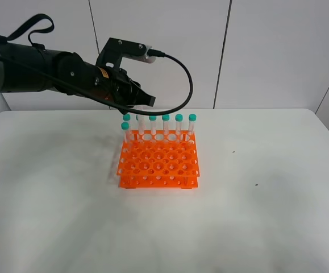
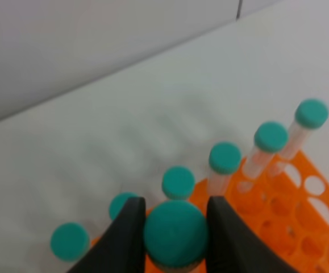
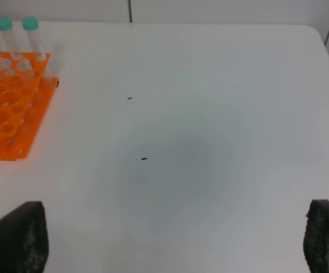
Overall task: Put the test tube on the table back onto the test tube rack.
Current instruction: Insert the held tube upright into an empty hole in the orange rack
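Observation:
My left gripper hangs over the back row of the orange test tube rack, which stands on the white table. In the left wrist view the gripper is shut on the teal cap of a test tube, held upright right over the rack. Several other teal-capped tubes stand in the back row and left corner; they also show in the left wrist view. My right gripper is open and empty over bare table, to the right of the rack. It is out of the high view.
Two small dark specks lie on the table right of the rack. A black cable loops from the left wrist. The table's far edge meets a white panelled wall just behind the rack.

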